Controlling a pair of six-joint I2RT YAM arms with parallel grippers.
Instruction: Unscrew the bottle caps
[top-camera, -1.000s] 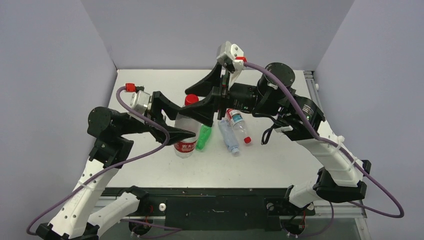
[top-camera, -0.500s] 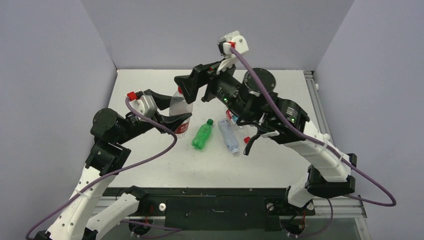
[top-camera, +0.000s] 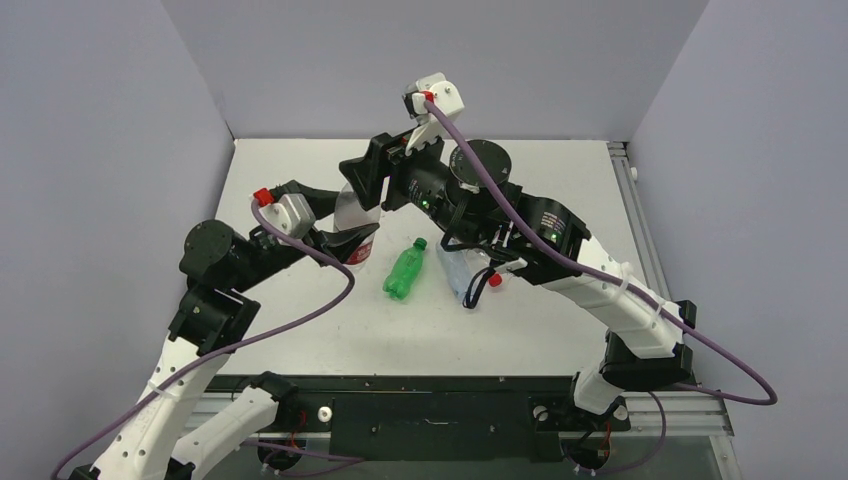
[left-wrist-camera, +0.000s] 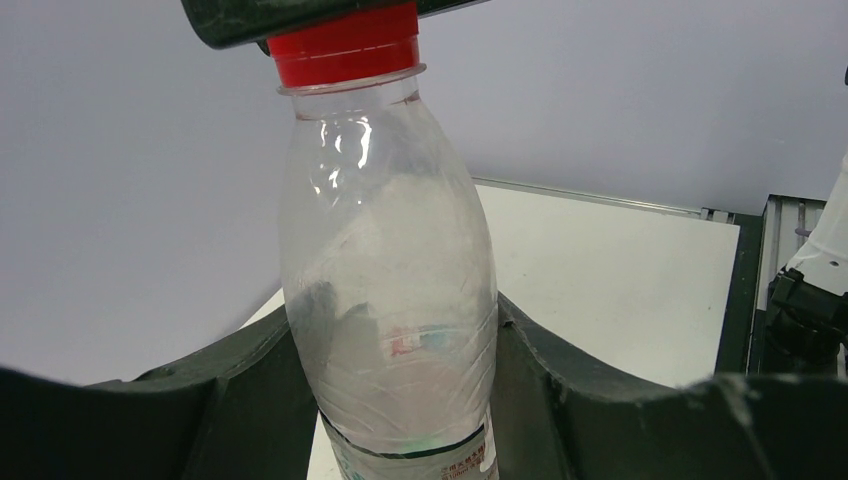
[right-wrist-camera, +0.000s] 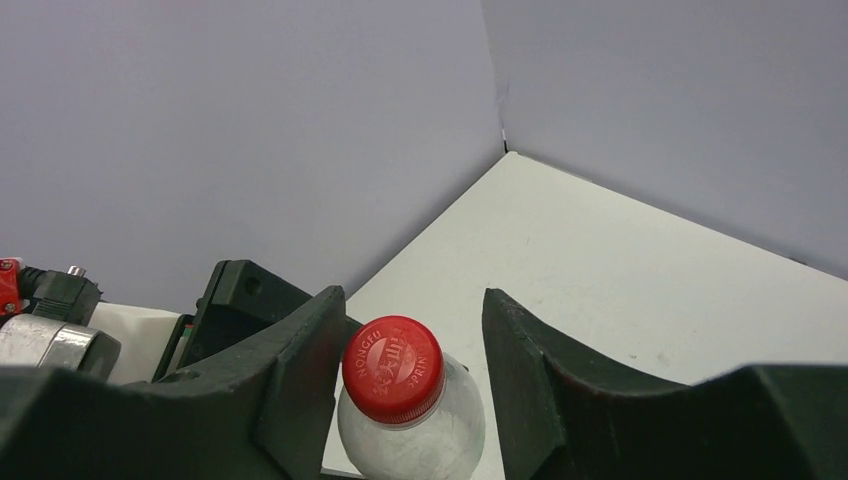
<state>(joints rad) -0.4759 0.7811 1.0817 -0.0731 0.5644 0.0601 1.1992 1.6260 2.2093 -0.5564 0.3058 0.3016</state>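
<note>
My left claw (left-wrist-camera: 390, 345) is clenched around the belly of one clear red-label bottle (left-wrist-camera: 385, 200) and holds it upright, fingers pressed to both sides. The right claw (right-wrist-camera: 410, 315) sits directly above the left one, straddling that bottle's red cap (right-wrist-camera: 393, 368). The cap touches one finger, but a strip of the white surface (top-camera: 330, 320) shows between it and the other finger, so I read this claw as released, not biting.

From above I count three bottles in plain view. One is in the left claw. One green bottle (top-camera: 404, 270) lies on the surface just right of that claw. One pale bottle (top-camera: 460, 278) lies further right, half hidden beneath the right arm, behind its claw. I count three caps for certain: the red one between the right claw's fingers, one green cap (top-camera: 421, 242) on the green bottle, pointing up towards the right claw, and another red one under the right arm. Anything else under that arm I cannot tell
</note>
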